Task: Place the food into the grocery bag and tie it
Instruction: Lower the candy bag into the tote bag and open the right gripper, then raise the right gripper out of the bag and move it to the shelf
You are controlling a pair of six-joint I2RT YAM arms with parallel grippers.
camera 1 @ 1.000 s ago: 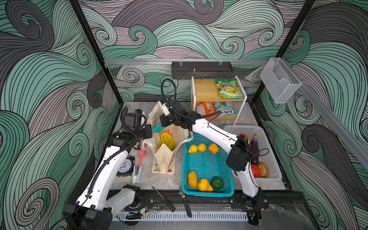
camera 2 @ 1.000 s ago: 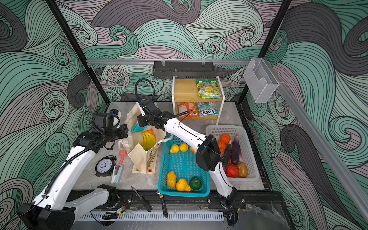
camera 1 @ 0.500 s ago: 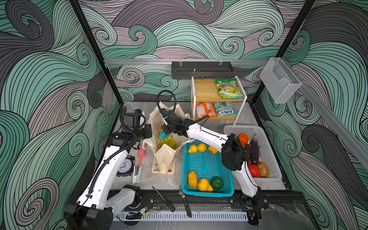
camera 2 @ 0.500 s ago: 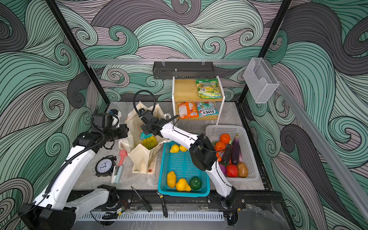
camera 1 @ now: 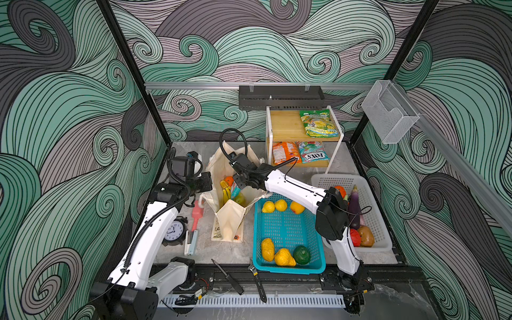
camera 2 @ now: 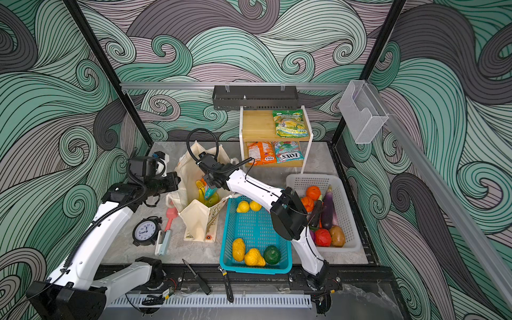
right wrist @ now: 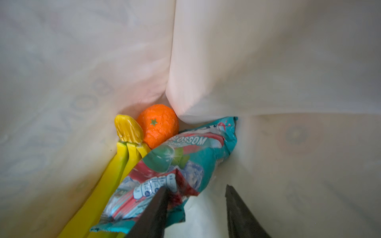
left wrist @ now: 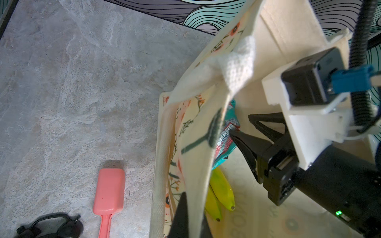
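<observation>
Right tool (right wrist: pixel 195 186) now spread, deeper in bag (right wrist: pixel 268 61)

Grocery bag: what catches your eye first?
The right gripper reaches into the cream grocery bag at mid-table, jaws open over a teal-red snack packet lying beside bananas and an orange. The left gripper pinches the bag's rim. Next to the bag sits a teal basket with yellow fruit.

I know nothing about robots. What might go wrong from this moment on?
1. The snack packet leans on one finger of the open right tool inside the bag; lifting out might drag it along.
2. The left tool pinches only the bag's rim; a snag from the right arm on the white handle might tip the bag or pull the cloth free.
</observation>
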